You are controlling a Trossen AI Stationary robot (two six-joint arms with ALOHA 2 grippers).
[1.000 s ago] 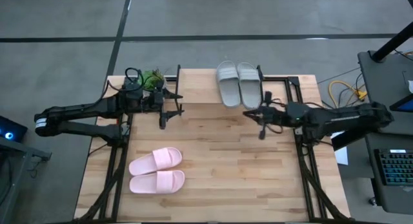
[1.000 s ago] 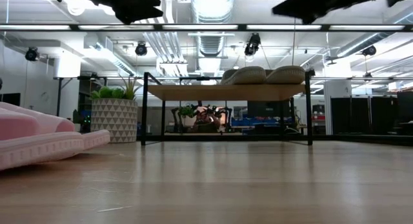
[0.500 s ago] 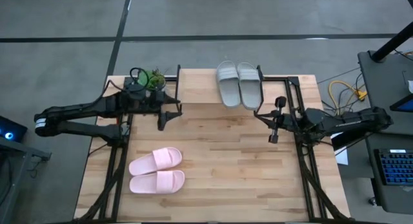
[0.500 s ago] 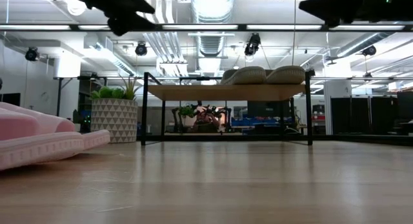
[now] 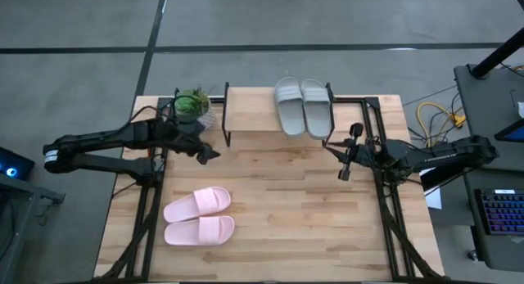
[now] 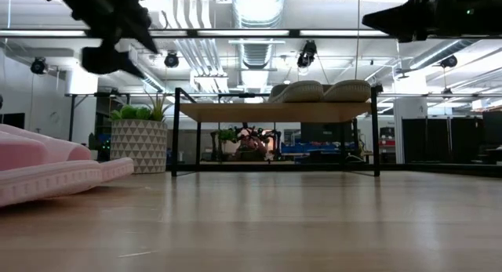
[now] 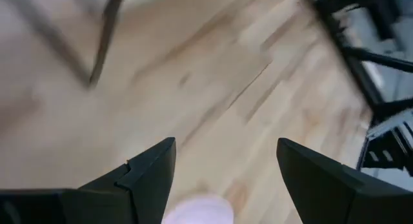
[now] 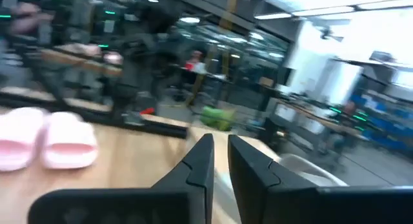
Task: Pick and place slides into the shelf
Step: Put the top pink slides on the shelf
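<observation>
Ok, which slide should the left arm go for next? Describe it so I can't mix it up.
Probably on the bare tabletop, short of the shelf, where a pale pink pair lies side by side. Take the pink slide nearer the shelf; the grey-beige pair already sits on the shelf.
</observation>
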